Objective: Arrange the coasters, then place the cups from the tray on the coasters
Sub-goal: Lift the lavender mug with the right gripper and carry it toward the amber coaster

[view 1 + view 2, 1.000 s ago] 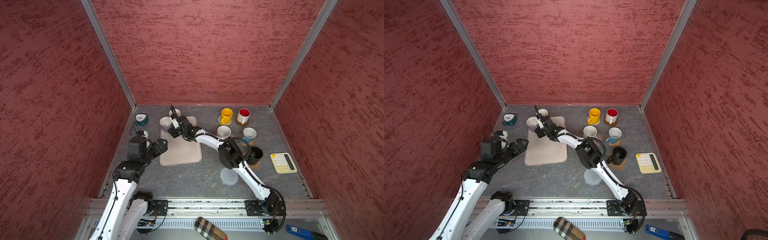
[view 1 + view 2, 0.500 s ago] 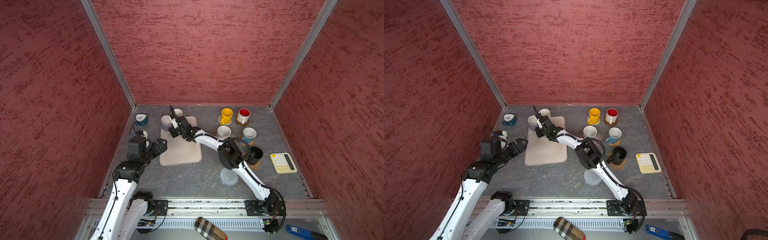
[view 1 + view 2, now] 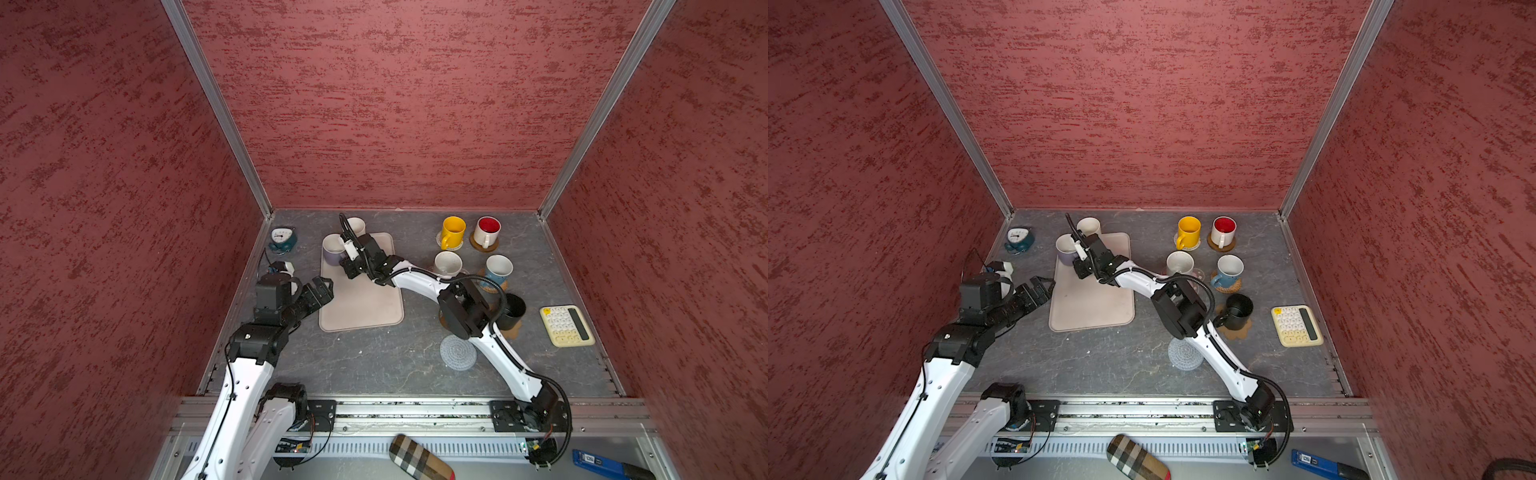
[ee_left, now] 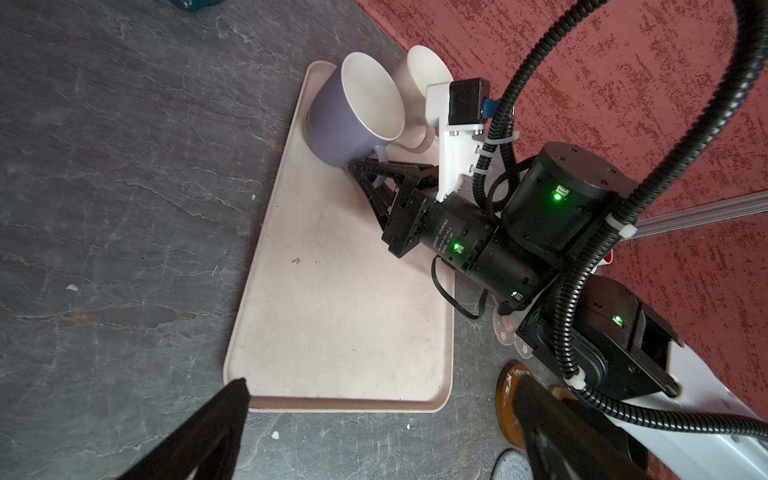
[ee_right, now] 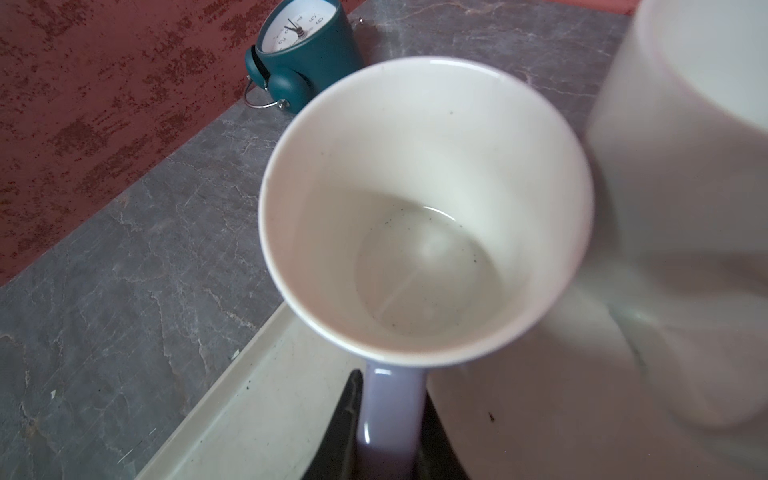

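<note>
Right claw (image 4: pixel 365 174): closed to a narrow gap on the handle of the lavender mug (image 4: pixel 336 120). In the right wrist view the handle runs straight between the two fingers (image 5: pixel 345 419).
Lavender mug: stands mouth up on the upper left corner of the tray (image 3: pixel 365 299) in both top views, with its bowl to the upper left of the claw.
Plain white mug (image 3: pixel 356 226): just beside the lavender one, at the tray's upper edge. Whether the two touch cannot be told.
Left claw (image 3: pixel 323 289): spread wide, holding nothing, just off the tray's left rim.
Tray: bare over its lower two thirds.
Open floor: lower centre, holding one uncovered grey-blue coaster (image 3: pixel 458 352).
Upper right: yellow mug (image 3: pixel 453 230), and a red-lined mug (image 3: pixel 487 230) on a brown coaster (image 3: pixel 484 248).
Teal clock (image 3: pixel 281 240): upper left, near the wall.
Surface: grey veined table (image 3: pixel 374 365).
Enclosure: red textured walls on three sides.
</note>
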Available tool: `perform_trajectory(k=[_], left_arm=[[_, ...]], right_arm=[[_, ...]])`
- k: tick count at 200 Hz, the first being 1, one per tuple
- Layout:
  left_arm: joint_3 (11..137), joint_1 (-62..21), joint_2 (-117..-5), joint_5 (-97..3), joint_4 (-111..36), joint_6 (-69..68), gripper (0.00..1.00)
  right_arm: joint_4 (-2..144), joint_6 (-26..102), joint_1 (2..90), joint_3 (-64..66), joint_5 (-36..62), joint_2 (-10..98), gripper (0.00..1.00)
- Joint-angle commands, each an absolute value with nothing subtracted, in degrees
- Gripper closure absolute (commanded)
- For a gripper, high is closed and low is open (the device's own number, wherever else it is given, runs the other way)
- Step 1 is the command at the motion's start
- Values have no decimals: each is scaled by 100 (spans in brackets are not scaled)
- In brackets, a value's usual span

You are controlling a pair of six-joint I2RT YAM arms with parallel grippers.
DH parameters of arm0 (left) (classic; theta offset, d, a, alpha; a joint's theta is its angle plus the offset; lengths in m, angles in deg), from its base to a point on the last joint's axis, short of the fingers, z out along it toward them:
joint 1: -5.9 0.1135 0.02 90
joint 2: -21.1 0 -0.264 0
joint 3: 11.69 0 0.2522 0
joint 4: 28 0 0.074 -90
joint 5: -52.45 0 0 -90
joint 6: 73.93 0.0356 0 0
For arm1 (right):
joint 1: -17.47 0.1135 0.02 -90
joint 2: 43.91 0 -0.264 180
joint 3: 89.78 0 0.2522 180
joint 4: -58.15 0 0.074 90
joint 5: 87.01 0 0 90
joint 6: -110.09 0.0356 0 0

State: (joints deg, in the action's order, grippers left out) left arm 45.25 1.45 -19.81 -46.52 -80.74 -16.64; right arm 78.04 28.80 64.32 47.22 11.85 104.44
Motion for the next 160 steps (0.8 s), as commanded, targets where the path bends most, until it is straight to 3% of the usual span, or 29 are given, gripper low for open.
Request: perform_trajectory(k=[1,129,160], left_arm=[[4537,193,-1949,-4682,-7993,-1610,0],[4473,204,-1799,-4822,-7734,-1754,0],[4426,172,-1877,-4854,-7620,-1768,0]], right_arm=[[7582,2746,6545,4481,1301,9947,89],[6710,2750,6581,616,935,7476,90],[6814,2720,6575,-60,758,6957,81]])
